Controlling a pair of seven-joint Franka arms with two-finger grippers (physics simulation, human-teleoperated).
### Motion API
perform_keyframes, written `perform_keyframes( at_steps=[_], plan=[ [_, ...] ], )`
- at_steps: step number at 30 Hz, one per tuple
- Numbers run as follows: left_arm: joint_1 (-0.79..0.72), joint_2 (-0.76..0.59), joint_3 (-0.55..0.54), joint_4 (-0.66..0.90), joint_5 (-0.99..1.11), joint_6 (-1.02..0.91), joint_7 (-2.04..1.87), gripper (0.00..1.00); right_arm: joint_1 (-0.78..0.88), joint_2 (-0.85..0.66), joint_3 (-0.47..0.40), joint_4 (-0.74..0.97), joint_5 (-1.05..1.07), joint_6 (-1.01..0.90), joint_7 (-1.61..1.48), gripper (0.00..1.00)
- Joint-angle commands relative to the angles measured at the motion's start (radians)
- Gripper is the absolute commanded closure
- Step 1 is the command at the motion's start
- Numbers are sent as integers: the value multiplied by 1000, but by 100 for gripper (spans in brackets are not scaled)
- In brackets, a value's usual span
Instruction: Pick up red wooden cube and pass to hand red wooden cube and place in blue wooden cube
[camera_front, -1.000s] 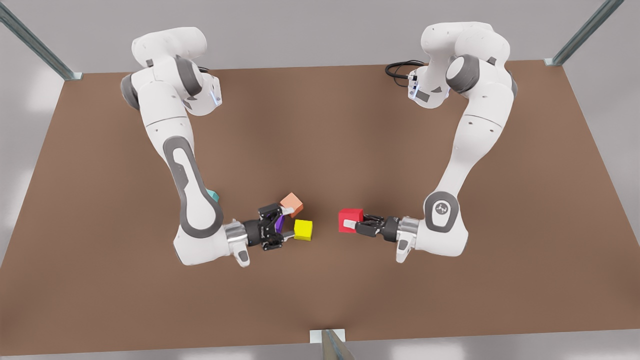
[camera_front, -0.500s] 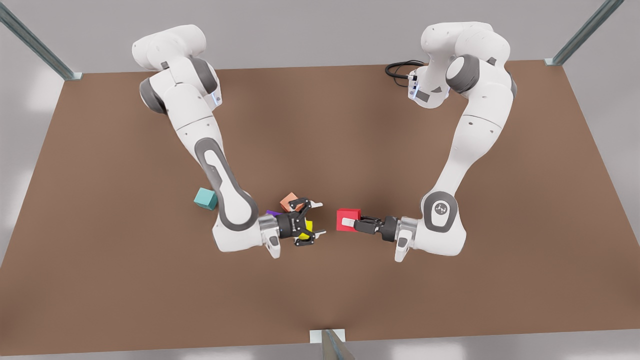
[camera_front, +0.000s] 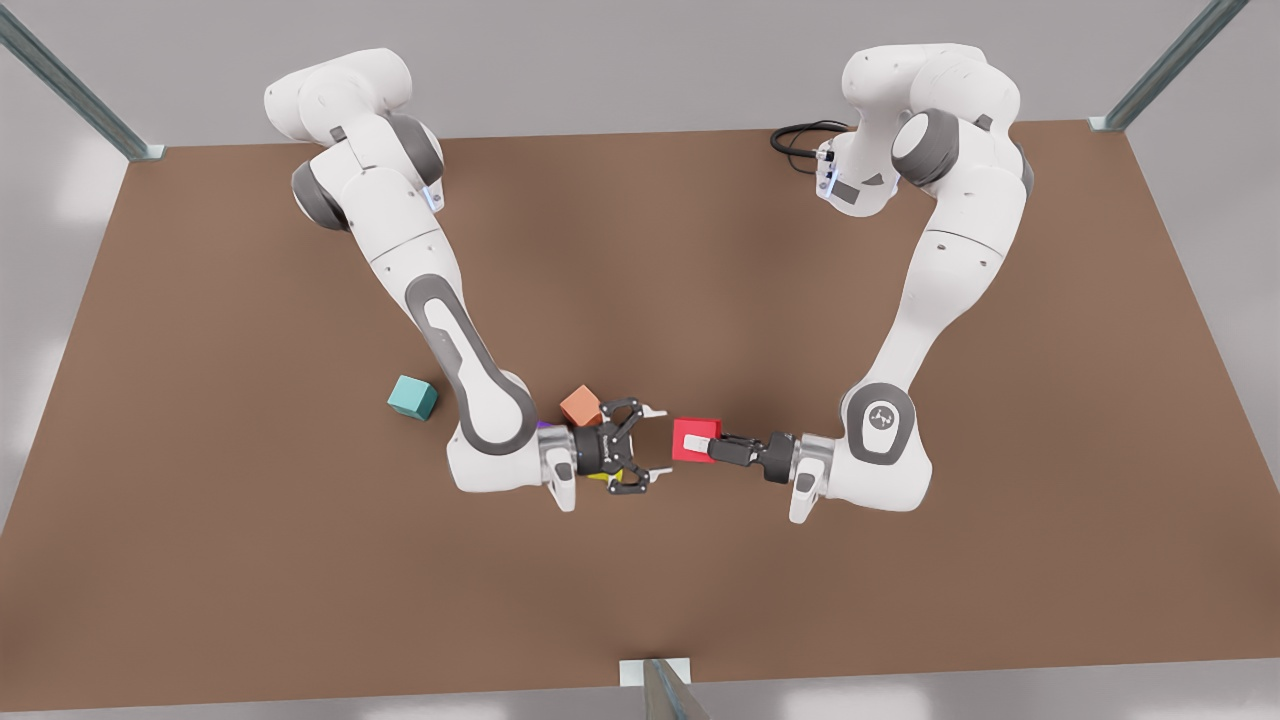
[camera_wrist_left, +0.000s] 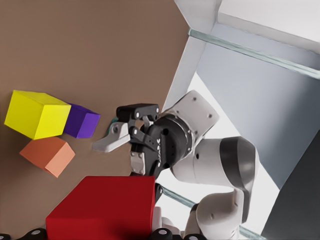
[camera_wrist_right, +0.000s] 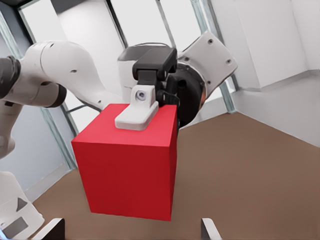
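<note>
**A:** Where's the small bright red wooden cube (camera_front: 686, 433)?

**B:** In the air above the brown worktop (camera_front: 700, 250), pinched by the left hand (camera_front: 702, 446), the one at the front view's right. One white finger pad (camera_wrist_right: 137, 116) lies flat on the cube's upper face in the right wrist view. The right hand (camera_front: 655, 443) faces it with fingers spread wide, just short of the cube and not touching.

**A:** Step?

**B:** The handover, I'd say, with the receiver about to close.

**A:** How to do it well?

**B:** Bring the spread fingers around the two free side faces, not the faces the left hand covers. Centre them and close squarely. The left hand should let go only once the right has a firm hold. Flat matte faces should grip well, but an off-centre pinch could twist the cube.

**A:** Room to move?

**B:** It's tight under the right hand. The salmon-orange cube (camera_front: 581, 406), yellow cube (camera_wrist_left: 37, 114) and purple cube (camera_wrist_left: 81, 121) bunch together there. It looks clear of them, so best keep the height and not dip.

**A:** And the goal?

**B:** The small teal wooden cube (camera_front: 412, 397) sits alone toward the front view's left, well apart from the cluster and with bare worktop around it. It's far from any worktop edge. The right arm's own elbow is near it, so swing carefully.
</note>
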Motion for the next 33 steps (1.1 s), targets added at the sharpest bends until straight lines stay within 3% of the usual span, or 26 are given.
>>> perform_keyframes(
  at_steps=[1, 21, 23, 24, 25, 27, 28, 29, 33],
  plan=[
    [0, -2, 0, 0, -5, -2, 46, 32, 0, -1, 9, 2, 17, 33, -148, 0],
    [-5, 4, -3, -1, -5, 6, 51, 32, 6, 37, 131, 66, 20, 183, -139, 0],
    [-5, 3, -3, -1, -5, 6, 49, 32, 6, 37, 131, 72, 20, 183, -139, 10],
    [-5, 4, -3, -1, -5, 6, 51, 32, 6, 37, 131, 72, 19, 183, -145, 35],
    [-5, 4, -5, -1, -5, 6, 51, 32, 6, 37, 130, 72, 19, 183, -147, 47],
    [-5, 4, -3, -1, -5, 7, 52, 32, 6, 37, 130, 72, 19, 183, -148, 47],
    [-5, 6, -3, -1, -5, 7, 52, 24, 6, 37, 130, 72, 19, 182, -148, 47],
    [-5, 6, -3, -1, -5, 7, 52, 0, 4, 37, 130, 72, 19, 182, -148, 47],
    [-5, 6, -3, -1, -5, 7, 52, 0, 1, 36, 128, 72, 17, 174, -150, 47]
  ],
)
